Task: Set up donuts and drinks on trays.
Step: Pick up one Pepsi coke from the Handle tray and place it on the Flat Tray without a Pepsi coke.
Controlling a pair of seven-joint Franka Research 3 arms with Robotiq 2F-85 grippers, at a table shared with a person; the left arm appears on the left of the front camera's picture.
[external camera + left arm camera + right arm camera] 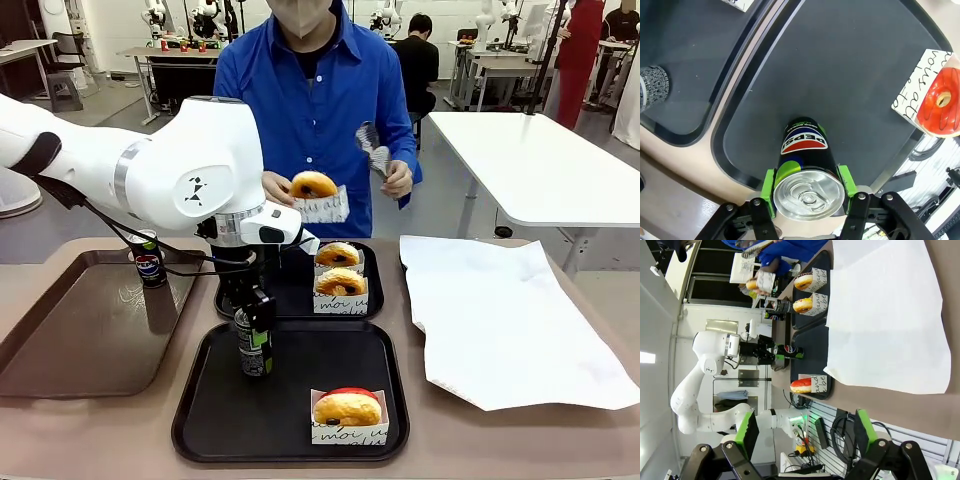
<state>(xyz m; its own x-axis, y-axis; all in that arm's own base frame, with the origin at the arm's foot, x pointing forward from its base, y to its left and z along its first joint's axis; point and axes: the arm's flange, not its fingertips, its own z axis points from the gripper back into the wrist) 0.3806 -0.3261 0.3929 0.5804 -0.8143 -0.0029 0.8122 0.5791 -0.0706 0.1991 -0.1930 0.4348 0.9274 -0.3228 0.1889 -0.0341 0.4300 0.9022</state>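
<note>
Near black tray (385,425): carries one sleeved red-frosted donut (347,409) at its front right. Left gripper (810,192): green pads clamped on the Pepsi can (804,152), which stands upright on the near tray's left half. Right gripper (802,432): jaws wide apart, empty, raised well clear of the white paper sheet (885,315).

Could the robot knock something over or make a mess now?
Maybe. The left gripper pinches the tall Pepsi can near its top, so it might tip when set on the near tray. The person's hand brings a donut close to the arm; they might bump.
</note>
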